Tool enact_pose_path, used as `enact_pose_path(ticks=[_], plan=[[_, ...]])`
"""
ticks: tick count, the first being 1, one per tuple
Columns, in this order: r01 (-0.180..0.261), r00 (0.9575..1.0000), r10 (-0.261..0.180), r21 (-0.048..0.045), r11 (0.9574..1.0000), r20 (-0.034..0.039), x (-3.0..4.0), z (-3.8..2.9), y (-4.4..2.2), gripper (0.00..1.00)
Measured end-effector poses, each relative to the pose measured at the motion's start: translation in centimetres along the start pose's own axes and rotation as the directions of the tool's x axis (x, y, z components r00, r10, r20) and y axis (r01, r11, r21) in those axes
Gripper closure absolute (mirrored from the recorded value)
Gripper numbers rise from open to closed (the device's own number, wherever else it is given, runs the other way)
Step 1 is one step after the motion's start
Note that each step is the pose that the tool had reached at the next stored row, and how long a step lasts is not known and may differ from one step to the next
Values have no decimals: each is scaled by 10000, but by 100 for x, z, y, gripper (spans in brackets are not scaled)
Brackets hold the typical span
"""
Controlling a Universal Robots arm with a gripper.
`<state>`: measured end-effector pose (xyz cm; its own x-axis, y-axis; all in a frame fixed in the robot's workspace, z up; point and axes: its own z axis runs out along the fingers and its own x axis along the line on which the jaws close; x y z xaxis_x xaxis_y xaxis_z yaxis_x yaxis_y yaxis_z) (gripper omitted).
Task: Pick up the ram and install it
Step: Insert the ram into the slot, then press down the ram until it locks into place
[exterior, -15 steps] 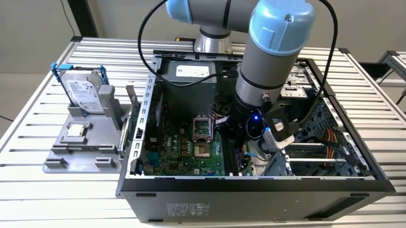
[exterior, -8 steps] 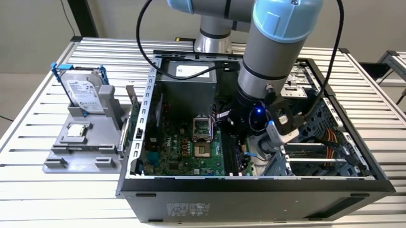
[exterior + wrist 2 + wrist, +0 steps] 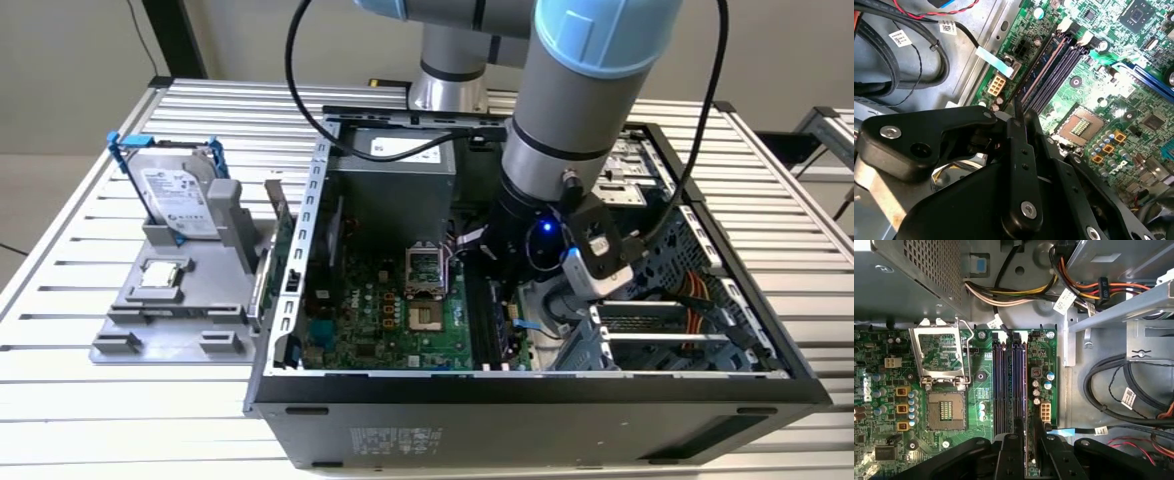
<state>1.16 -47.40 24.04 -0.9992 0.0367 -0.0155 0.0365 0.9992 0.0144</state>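
As things stand: we see the arm reaching down into the open computer case (image 3: 534, 388), with the gripper (image 3: 1029, 442) low over the motherboard (image 3: 979, 377).
Fingers: closed on the ram (image 3: 1029, 430), as we read it; a thin board stands edge-on between the black fingertips (image 3: 1010, 452) in both wrist views.
Ram position: in line with the outermost of the black memory slots (image 3: 1009, 380), the one on the side of the small white connector (image 3: 1046, 411). We cannot tell whether its lower edge is already inside the slot.
Neighbours: the open CPU socket (image 3: 946, 410) lies on the other side of the slots; black cables (image 3: 1134, 385) run along the case floor beyond the board's edge.
Risk, tilt: if the ram leans off vertical, we judge that a push could jam one end and leave the other riding high.
Risk, offset: a slight sideways error could land the edge on the slot wall or in the neighbouring slot.
Risk, clips: the white end latches (image 3: 1004, 334) must be open; otherwise pressure would bear on them instead of seating the stick.
Risk, force: pressing hard on a misaligned stick could flex the motherboard.
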Motion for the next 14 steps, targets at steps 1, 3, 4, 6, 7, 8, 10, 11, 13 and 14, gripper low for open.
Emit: enact_pose_path(ticks=[1, 3, 4, 6, 7, 8, 10, 11, 13, 14], plan=[[0, 10000, 0, -2, 10000, 0, 0, 0, 0, 100], [0, 10000, 0, -1, 10000, 0, 0, -2, 0, 100], [0, 10000, 0, 0, 10000, 0, 0, -3, 0, 100], [0, 10000, 0, 0, 10000, 0, 0, -4, 0, 100], [0, 10000, 0, 0, 10000, 0, 0, -10, 0, 100], [0, 10000, 0, 0, 10000, 0, 0, -15, 0, 100], [0, 10000, 0, -1, 10000, 0, 0, -16, 0, 100], [0, 10000, 0, 0, 10000, 0, 0, -17, 0, 100], [0, 10000, 0, 0, 10000, 0, 0, -18, 0, 100], [0, 10000, 0, -1, 10000, 0, 0, -19, 0, 100]])
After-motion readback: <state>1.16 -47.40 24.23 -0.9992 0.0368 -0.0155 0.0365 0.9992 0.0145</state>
